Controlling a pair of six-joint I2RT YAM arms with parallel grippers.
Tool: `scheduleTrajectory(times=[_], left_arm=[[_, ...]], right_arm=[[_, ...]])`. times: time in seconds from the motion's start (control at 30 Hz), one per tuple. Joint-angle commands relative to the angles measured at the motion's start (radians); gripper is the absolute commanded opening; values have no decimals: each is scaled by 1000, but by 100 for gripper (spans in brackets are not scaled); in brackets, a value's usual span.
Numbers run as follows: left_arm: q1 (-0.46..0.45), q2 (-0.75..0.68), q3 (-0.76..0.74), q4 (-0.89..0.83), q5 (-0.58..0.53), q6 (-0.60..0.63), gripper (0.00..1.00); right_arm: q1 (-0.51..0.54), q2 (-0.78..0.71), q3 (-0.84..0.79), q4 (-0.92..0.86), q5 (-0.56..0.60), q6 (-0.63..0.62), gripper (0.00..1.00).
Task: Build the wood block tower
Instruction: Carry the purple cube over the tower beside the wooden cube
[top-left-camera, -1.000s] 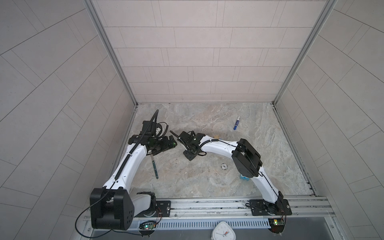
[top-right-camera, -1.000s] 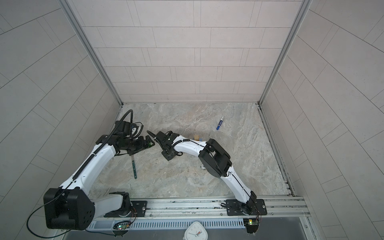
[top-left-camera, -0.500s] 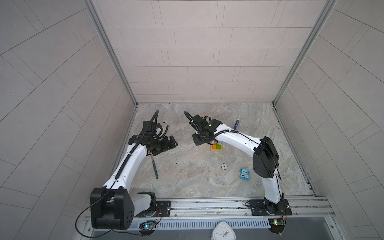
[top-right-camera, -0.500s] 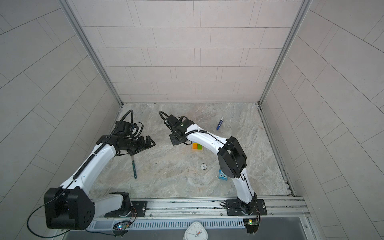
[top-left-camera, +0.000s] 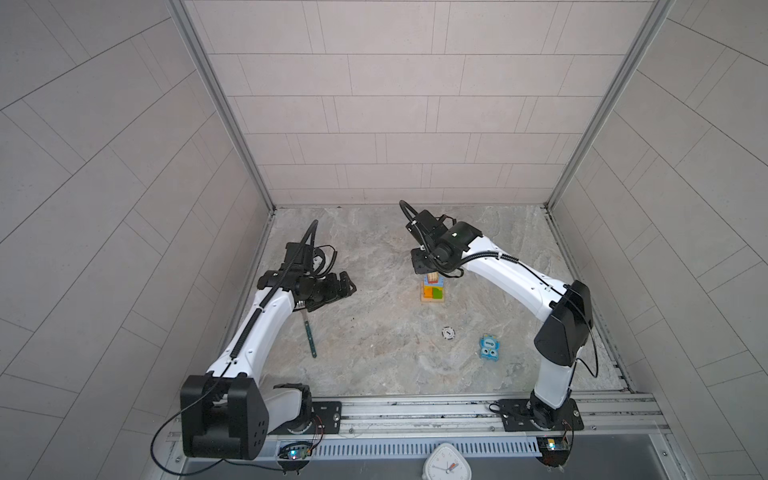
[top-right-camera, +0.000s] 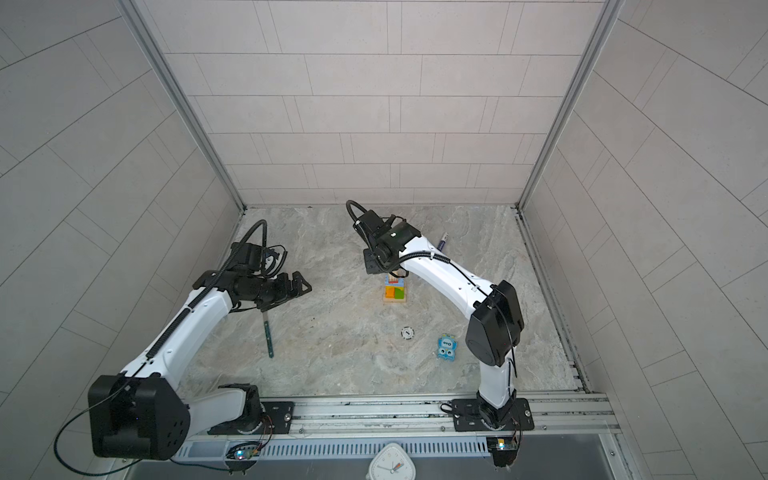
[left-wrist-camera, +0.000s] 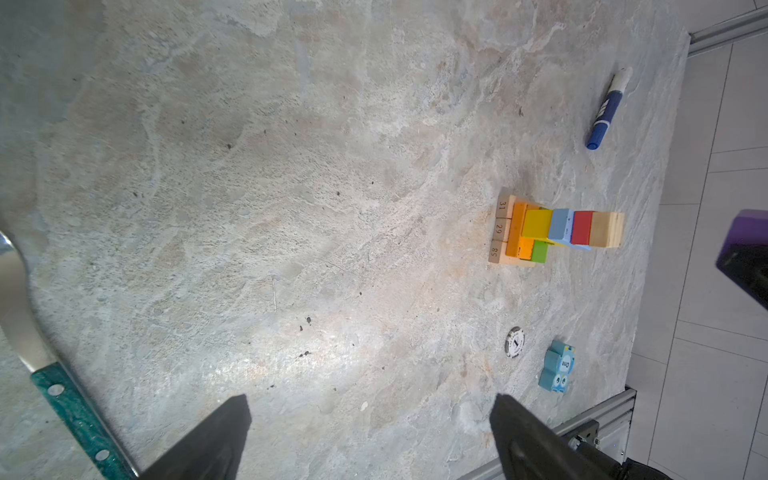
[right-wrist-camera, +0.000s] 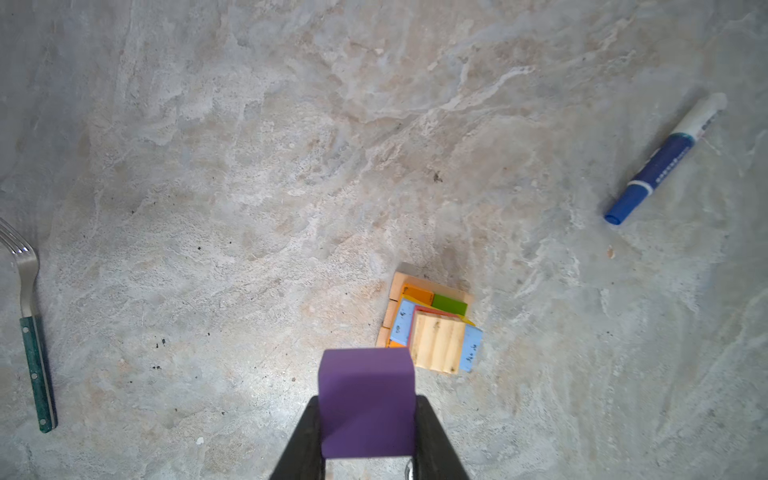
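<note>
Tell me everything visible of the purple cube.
The purple cube is a small block, matte and evenly painted, with crisp edges and no marks on the faces that show. It is clamped between the right gripper's two black fingers, which press on opposite sides. It is held level in the air, just over the tower and off to one side of its top. It does not touch the tower: the left wrist view shows a gap between them.
</note>
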Motion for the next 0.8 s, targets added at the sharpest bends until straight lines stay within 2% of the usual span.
scheduleTrajectory(times=[0.0, 0.77], left_arm=[[6, -12, -11, 2, 10, 5, 97], [7, -8, -13, 4, 19, 1, 97]], right_arm=[[-12, -30, -34, -56, 33, 28, 21], [-53, 8, -132, 13, 19, 35, 21]])
